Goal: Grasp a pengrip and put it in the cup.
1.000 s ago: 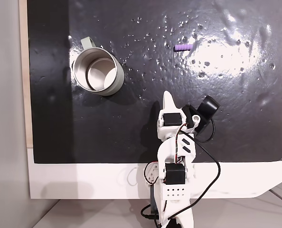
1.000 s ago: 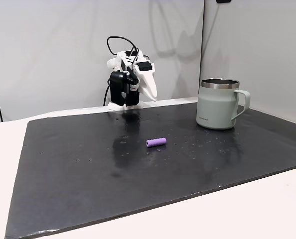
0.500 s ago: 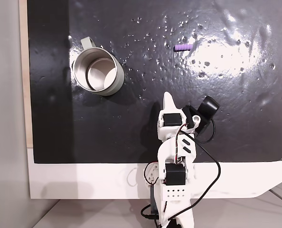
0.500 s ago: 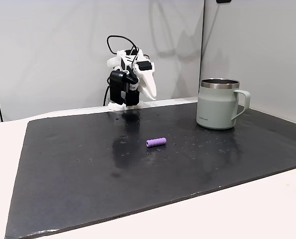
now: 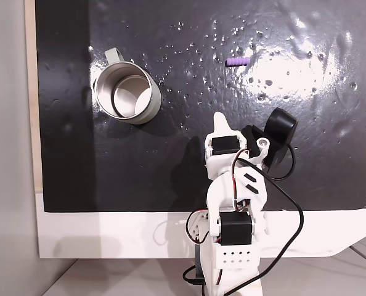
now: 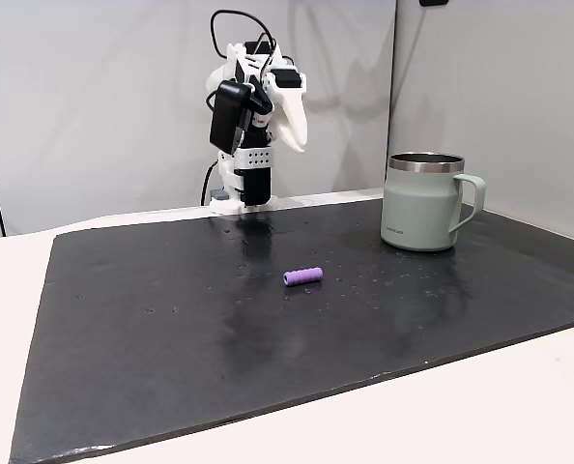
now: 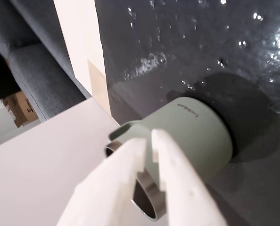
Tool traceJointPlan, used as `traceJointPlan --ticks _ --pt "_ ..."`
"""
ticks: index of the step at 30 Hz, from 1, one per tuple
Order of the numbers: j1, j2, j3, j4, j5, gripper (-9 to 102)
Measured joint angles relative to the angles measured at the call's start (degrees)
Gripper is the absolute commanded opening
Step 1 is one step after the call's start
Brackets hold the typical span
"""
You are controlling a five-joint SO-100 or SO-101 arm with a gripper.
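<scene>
Nearby, pengrip [image 6: 302, 276] alone on mat [image 6: 171, 329], cup [image 6: 427, 201] apart

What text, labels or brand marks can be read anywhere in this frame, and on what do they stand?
Small dark brand word on the side of the cup, seen in the wrist view: too small and tilted to read.
The same mark low on the cup wall in a fixed view: too small to read.
Print on a cardboard box at the wrist view's left edge: blurred, unreadable.
No readable text elsewhere.
</scene>
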Motion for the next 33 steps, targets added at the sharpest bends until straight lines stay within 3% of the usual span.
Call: traceJointPlan --ticks 25,33 --pt "11.5 -56.3 -60.4 13.7 -7.3 0" --pt "10.4 -68.8 -68.0 17.6 -10.7 0"
